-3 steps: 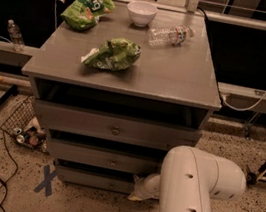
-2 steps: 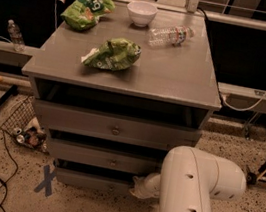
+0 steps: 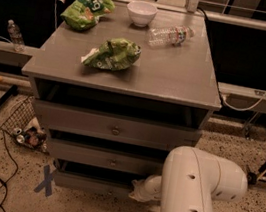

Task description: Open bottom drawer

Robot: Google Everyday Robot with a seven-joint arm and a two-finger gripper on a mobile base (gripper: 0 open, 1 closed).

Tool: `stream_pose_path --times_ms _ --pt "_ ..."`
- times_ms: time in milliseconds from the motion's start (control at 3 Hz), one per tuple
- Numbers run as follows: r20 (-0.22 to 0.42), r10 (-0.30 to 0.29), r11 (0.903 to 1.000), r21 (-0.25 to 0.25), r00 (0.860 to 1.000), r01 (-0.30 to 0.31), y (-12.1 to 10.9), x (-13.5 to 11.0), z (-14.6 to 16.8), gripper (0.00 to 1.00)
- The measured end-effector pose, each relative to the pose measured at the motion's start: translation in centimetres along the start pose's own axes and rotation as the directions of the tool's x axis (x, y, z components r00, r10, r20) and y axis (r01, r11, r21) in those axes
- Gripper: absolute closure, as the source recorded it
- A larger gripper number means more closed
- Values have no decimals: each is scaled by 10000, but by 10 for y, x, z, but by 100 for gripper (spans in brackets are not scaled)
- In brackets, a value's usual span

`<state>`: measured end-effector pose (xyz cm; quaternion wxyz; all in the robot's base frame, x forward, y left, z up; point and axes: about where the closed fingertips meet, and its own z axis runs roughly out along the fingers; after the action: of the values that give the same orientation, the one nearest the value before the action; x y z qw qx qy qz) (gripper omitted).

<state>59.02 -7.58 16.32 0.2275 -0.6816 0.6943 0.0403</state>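
The grey cabinet [image 3: 128, 72] has three drawers. The bottom drawer [image 3: 89, 184] is the lowest grey front, pulled out a little, with a dark gap above it. My white arm [image 3: 188, 198] comes in from the lower right and bends left to that drawer. My gripper [image 3: 138, 192] is at the right part of the bottom drawer's front, at its top edge, and the wrist mostly hides it. The drawer's knob does not show clearly.
The top drawer [image 3: 115, 127] and the middle drawer [image 3: 109, 159] also stand slightly out. On the cabinet top lie two green bags [image 3: 112, 54], a white bowl [image 3: 141, 12] and a plastic bottle [image 3: 170, 35]. A wire basket [image 3: 24, 123] and cables lie on the floor at left.
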Motion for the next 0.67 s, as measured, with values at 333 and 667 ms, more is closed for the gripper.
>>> stream_pose_path --times_ms 333,667 --pt "2 352 9994 -56 9994 -352 16 7 -7 100" --pt "0 383 9992 -65 9993 -383 19 7 -7 100"
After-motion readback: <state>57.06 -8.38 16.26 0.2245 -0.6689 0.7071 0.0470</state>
